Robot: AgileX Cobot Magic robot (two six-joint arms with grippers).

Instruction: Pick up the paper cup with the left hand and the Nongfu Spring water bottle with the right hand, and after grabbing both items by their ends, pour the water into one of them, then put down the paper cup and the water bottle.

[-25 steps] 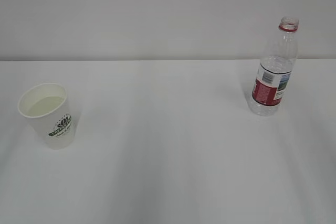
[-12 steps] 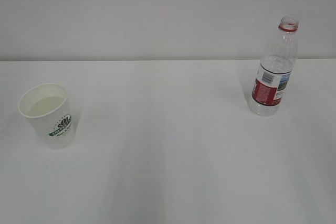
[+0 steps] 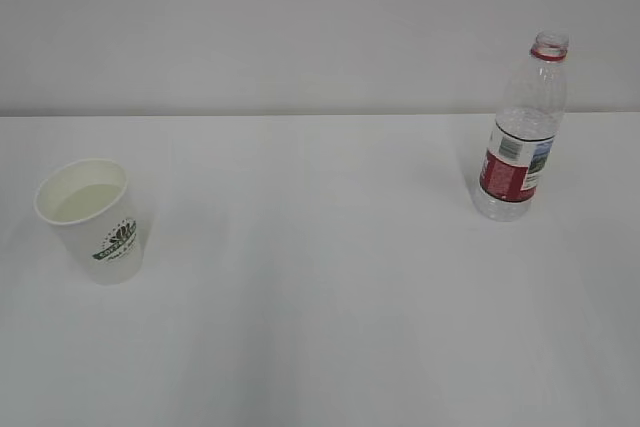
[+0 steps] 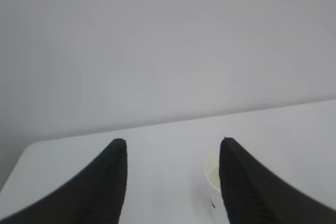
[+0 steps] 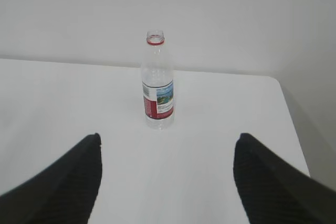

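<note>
Paper cup near-left on desk, w/ liquid inside (thin wall, crushes easily): grip mid-body, gently. Bottle far-right, upright, capless, slick ribs: take by label. Left end effector and right end effector both apart, empty.

- We see the paper cup at the left of the frame: matt white paper, a smooth rolled rim, a dark green print.
- The Nongfu Spring water bottle at the upper right is clear, glossy ribbed plastic with a shiny red-and-white label.
- The surface looks smooth, matt white.
- The pincer fingers look matt black with fine ridges.
</note>
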